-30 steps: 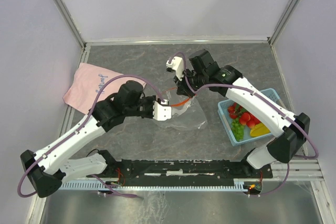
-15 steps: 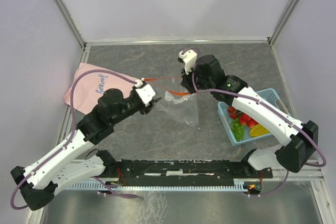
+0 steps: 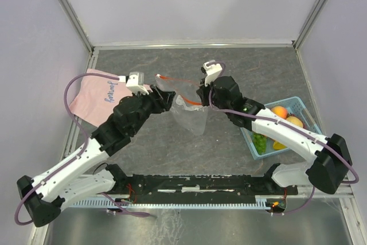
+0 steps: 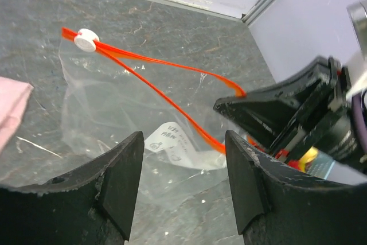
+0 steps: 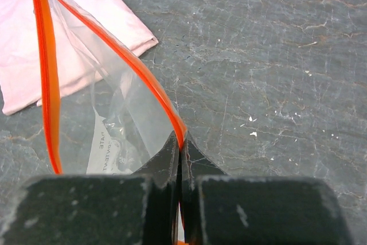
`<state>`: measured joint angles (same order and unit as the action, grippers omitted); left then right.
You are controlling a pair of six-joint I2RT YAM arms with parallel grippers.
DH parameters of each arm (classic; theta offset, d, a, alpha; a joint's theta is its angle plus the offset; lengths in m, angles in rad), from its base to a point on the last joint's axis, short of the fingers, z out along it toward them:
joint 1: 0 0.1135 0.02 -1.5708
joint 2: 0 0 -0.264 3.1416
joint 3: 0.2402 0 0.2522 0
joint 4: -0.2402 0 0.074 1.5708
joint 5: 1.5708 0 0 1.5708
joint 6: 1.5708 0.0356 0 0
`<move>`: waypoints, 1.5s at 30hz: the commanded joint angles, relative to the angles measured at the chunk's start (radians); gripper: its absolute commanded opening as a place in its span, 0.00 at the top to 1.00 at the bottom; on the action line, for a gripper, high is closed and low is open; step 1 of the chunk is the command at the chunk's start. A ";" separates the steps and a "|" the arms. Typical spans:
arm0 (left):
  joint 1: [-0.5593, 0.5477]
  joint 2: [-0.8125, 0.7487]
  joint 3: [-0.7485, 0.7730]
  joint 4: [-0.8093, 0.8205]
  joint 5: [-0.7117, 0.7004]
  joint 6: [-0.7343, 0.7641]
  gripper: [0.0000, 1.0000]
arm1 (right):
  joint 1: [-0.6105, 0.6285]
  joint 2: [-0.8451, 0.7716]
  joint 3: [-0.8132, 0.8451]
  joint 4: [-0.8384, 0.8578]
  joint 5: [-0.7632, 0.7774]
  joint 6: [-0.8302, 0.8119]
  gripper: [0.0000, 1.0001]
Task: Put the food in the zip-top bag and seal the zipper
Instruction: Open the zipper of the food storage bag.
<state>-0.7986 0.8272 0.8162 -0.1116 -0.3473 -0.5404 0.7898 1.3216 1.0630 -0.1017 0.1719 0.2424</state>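
The clear zip-top bag point(image 3: 189, 113) hangs mid-table, its mouth spread open. Its orange-red zipper point(image 3: 172, 80) carries a white slider point(image 4: 87, 38). My right gripper point(image 3: 200, 98) is shut on one end of the zipper point(image 5: 114, 35), the strip pinched between the fingertips point(image 5: 182, 142). My left gripper point(image 4: 183, 182) is open and empty, its jaws straddling the bag point(image 4: 114, 113) near the white label point(image 4: 172, 142); in the top view it point(image 3: 166, 100) is at the bag's left side. The food, orange round fruits point(image 3: 279, 111), green grapes point(image 3: 261, 140) and a yellow piece point(image 3: 279, 145), lies in the basket.
The light-blue basket point(image 3: 249, 142) stands at the right, partly under the right arm. The pink cloth point(image 3: 94, 93) lies at the left, close to the left arm, and shows in the right wrist view point(image 5: 57, 44). Metal frame rails border the table.
My left gripper has swung from the bag's near side up towards the far left. The bag's mouth has lifted and spread open. The right arm shifted, uncovering the orange fruits.
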 commanded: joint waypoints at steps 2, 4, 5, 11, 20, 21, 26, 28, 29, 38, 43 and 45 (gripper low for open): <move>-0.003 0.096 0.026 0.073 -0.079 -0.287 0.34 | 0.045 -0.033 -0.055 0.196 0.136 0.058 0.98; -0.003 0.133 0.029 0.077 -0.084 -0.322 0.34 | 0.063 -0.030 -0.073 0.227 0.166 0.064 0.98; -0.003 0.149 0.031 0.078 -0.086 -0.337 0.34 | 0.071 -0.029 -0.080 0.239 0.177 0.066 0.98; -0.002 0.207 0.025 0.084 -0.095 -0.361 0.36 | 0.117 -0.005 -0.100 0.283 0.247 0.027 0.98; -0.003 0.247 0.013 0.099 -0.092 -0.379 0.45 | 0.169 0.031 -0.102 0.330 0.293 0.003 0.98; -0.002 0.251 0.011 0.100 -0.094 -0.379 0.47 | 0.170 0.035 -0.101 0.331 0.293 0.004 0.98; -0.003 0.260 0.031 0.048 -0.142 -0.330 0.70 | 0.175 0.030 -0.107 0.325 0.288 0.002 0.96; -0.002 0.257 0.051 0.020 -0.155 -0.289 0.83 | 0.174 0.026 -0.102 0.304 0.280 -0.005 0.88; -0.002 0.257 0.060 0.009 -0.156 -0.265 0.90 | 0.173 0.024 -0.094 0.285 0.275 -0.010 0.84; -0.003 0.313 0.224 -0.186 -0.060 0.040 0.97 | 0.164 0.053 0.055 0.073 0.187 -0.039 0.55; -0.002 0.351 0.291 -0.285 0.003 0.137 0.97 | 0.152 0.102 0.135 0.023 0.192 -0.008 0.44; -0.002 0.355 0.311 -0.318 0.018 0.157 0.97 | 0.146 0.133 0.165 0.004 0.213 0.008 0.43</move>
<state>-0.7990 1.1706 1.0588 -0.3363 -0.3801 -0.5163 0.9497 1.4063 1.1416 -0.0479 0.3668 0.2203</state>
